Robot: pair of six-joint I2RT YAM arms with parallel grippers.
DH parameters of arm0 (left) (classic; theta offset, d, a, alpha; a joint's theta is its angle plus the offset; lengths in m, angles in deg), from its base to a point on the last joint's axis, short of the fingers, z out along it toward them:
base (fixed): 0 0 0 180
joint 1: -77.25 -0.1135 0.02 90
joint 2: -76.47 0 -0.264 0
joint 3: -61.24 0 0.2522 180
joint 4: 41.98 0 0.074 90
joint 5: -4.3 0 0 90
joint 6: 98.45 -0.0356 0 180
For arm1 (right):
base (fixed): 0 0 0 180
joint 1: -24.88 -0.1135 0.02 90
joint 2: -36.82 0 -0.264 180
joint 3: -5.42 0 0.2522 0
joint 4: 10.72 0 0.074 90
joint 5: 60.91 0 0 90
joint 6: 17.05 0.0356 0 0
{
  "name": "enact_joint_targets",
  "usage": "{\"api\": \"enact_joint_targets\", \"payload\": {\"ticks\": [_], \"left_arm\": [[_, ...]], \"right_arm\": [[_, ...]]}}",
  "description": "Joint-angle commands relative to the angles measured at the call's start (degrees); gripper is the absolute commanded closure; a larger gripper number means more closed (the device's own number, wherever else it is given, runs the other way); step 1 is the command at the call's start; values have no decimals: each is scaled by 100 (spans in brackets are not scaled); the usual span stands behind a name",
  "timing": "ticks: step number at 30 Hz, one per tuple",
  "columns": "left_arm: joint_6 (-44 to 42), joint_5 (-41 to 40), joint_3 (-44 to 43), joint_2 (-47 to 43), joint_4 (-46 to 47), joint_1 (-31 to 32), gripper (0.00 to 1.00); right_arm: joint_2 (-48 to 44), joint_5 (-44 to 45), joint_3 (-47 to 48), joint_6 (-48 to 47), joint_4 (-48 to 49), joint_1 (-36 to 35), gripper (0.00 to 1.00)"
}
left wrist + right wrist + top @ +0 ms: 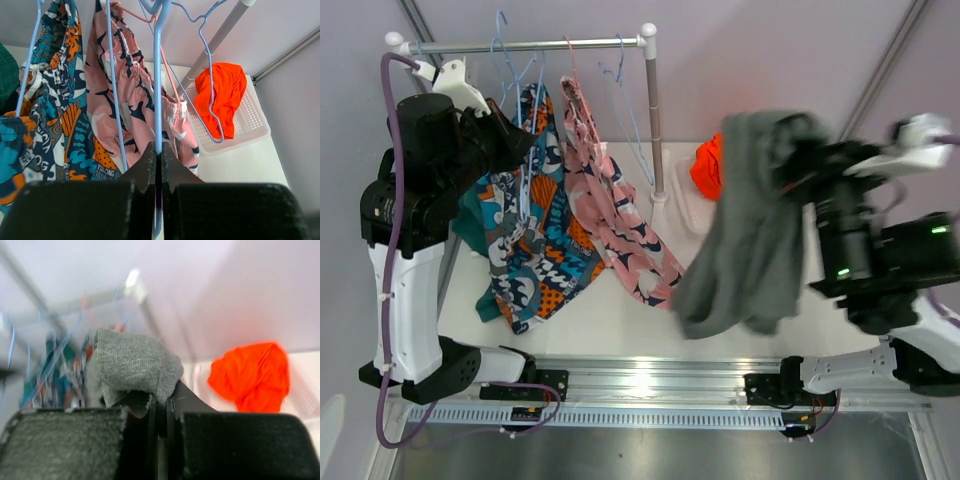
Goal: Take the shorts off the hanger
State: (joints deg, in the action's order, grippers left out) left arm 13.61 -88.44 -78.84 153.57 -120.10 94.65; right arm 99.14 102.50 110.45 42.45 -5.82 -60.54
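Observation:
My right gripper [798, 160] is shut on the grey shorts [750, 235], which hang from it above the table, clear of the rack; its jaws pinch the cloth [130, 365] in the right wrist view. My left gripper [159, 152] is shut on the wire of a blue hanger [159, 75] at the rail, seen from above near the rack's left [515, 140]. Pink printed shorts [615, 215] and blue-orange printed shorts [535, 250] hang on hangers. Teal shorts [470, 225] sit at the far left. Orange shorts [707, 165] lie in a white basket [250, 125].
The metal rail [520, 45] stands on an upright post [655, 120] near the table's middle back. An empty blue hanger [210, 65] hangs by the post. Grey walls close in behind and at the right.

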Motion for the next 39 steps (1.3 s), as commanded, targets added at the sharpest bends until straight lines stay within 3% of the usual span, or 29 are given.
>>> {"api": "enact_joint_targets", "payload": {"ticks": [1,4,6,7,8,11,17,21,25,28,29,34,39], "left_arm": [[-123,72,20,-178,477,34,100],[-158,72,108,-222,503,34,100],[-176,63,222,-300,556,34,100],[-194,72,396,-336,634,34,100],[-194,72,467,-397,678,34,100],[-185,107,828,-520,872,34,100],[-273,178,1531,-705,1250,34,100],[-352,230,1821,-749,1355,34,100],[-422,230,2059,-872,1487,34,100],[-422,230,2252,-916,1575,34,100],[-422,230,2296,-925,1593,34,100],[-396,406,2367,-890,1663,34,100],[-370,371,2296,-811,1681,34,100]], "right_arm": [[-134,-1318,839,238,-748,1181,100],[235,-2171,1734,334,-1248,1975,100],[832,-2653,2610,868,-2038,2975,100],[1295,-3361,2946,1192,-2450,3815,100],[1526,-3759,3272,1927,-3063,4258,100],[2490,-5202,4389,3002,-3596,5724,100],[4137,-7083,5919,4525,-3072,7302,100],[4901,-7270,5956,4825,-2394,7592,100],[5167,-7534,5527,4958,-1955,7804,100],[4774,-7578,3966,4896,-1157,7874,100],[4667,-7552,3056,4861,-562,7892,100],[3982,-7411,1029,5133,390,7998,100],[2629,-7367,-887,5117,1026,7735,100]]}}
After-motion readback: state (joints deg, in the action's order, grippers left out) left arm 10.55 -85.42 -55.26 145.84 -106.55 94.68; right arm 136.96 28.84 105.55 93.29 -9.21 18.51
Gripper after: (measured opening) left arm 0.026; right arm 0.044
